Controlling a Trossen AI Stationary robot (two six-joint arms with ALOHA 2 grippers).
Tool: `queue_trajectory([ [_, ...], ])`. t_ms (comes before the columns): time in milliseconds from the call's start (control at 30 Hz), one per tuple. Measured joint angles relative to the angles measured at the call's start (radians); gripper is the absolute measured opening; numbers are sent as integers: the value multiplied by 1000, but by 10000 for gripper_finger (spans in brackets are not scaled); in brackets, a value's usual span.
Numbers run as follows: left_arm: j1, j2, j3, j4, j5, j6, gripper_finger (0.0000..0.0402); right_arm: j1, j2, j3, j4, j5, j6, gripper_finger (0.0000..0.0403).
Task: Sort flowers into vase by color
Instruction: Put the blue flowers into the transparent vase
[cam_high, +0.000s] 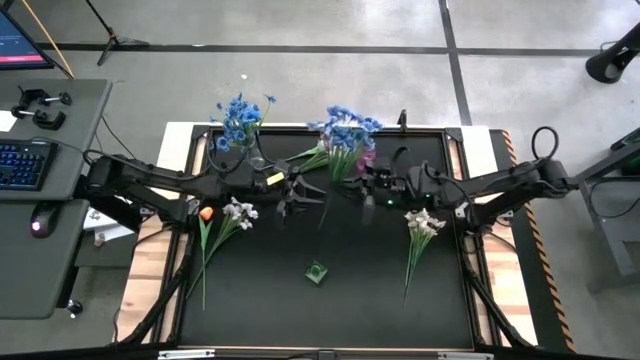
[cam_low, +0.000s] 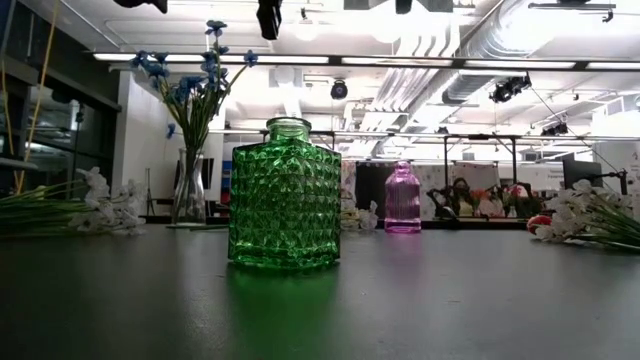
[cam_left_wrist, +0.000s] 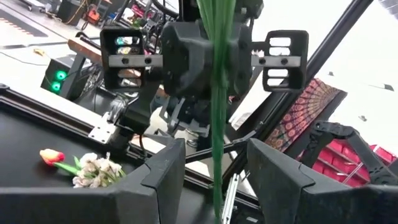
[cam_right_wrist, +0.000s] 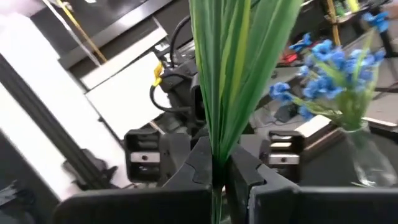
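Note:
My right gripper (cam_right_wrist: 219, 179) (cam_high: 356, 188) is shut on a bunch of blue flowers (cam_high: 345, 128), held high over the table's middle. Green leaves (cam_right_wrist: 239, 56) rise above its fingers. The bunch's thin stems (cam_left_wrist: 217, 180) hang down between the fingers of my left gripper (cam_left_wrist: 216, 183) (cam_high: 303, 195), which faces the right one, open, with a clear gap on both sides of the stems. A clear vase (cam_low: 190, 185) with blue flowers (cam_high: 240, 118) stands at the far left. A green vase (cam_low: 285, 195) (cam_high: 317, 272) stands near the front, and a purple vase (cam_low: 402, 198) stands farther back. My right gripper pinches the bunch's green stems (cam_right_wrist: 217, 155) between its two shut fingers, just below the leaves. The fingers come level from the table's right and lie across the stems. The bunch is lifted clear of the table, blossoms up and leaning toward the far edge, stem ends hanging below.
White flowers (cam_high: 237, 212) with an orange tulip (cam_high: 206, 212) lie on the table's left. More white flowers (cam_high: 423, 224) (cam_left_wrist: 96, 171) lie on its right, with another tulip (cam_left_wrist: 51, 155) beside them. Bare black table (cam_high: 260, 300) lies around the green vase.

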Motion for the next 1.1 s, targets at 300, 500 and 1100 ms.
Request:
queue_trajectory([
  [300,0,0,1,-3,-11,-3,159,-6,58,0,101,-10,1,0],
  [500,0,8,1,-7,-10,6,159,-6,97,0,120,-16,26,0],
  [1100,25,9,2,-31,5,34,9,-7,99,0,118,-22,42,39],
])
